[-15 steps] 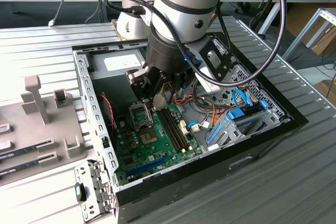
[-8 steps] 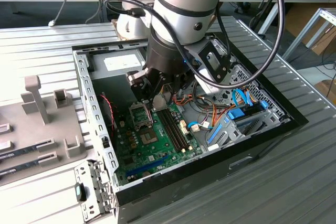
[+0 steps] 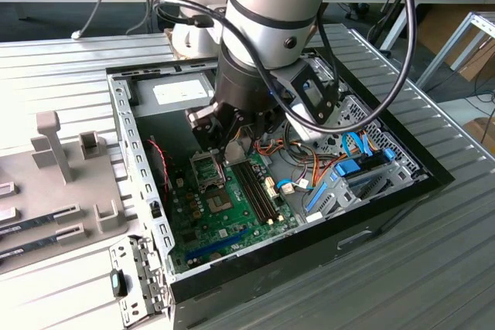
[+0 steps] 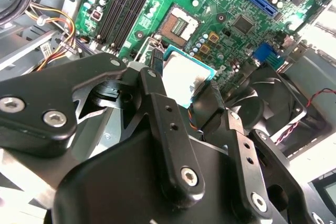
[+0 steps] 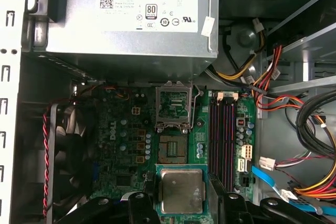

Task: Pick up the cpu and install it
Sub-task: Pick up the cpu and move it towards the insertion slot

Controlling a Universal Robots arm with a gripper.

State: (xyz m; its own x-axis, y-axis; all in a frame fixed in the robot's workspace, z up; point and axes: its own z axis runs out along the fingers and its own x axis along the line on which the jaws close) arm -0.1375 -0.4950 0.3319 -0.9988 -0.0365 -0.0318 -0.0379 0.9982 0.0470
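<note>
The cpu [image 5: 181, 188], a small square chip with a silver-grey top and thin green rim, sits clamped between my black fingers [image 5: 140, 204]. My gripper [image 5: 181, 203] is shut on it and hovers above the green motherboard [image 5: 121, 129]. In the second wrist view the cpu [image 4: 185, 77] hangs in the gripper [image 4: 181, 92] just off the square socket [image 4: 178, 24]. In the first wrist view the socket [image 5: 173, 148] lies right beside the held chip, with its metal frame [image 5: 175, 103] flipped open. In the exterior view the gripper [image 3: 220, 143] is low inside the open computer case [image 3: 325, 249], over the socket frame [image 3: 207, 169].
Long dark memory slots [image 5: 226, 135] run beside the socket. A black fan [image 5: 71, 150] with a red wire stands at the board's other side. A grey power supply [image 5: 131, 19] and bundles of coloured cables [image 5: 273, 82] crowd the case. Grey fixtures [image 3: 54, 152] stand at the exterior view's left.
</note>
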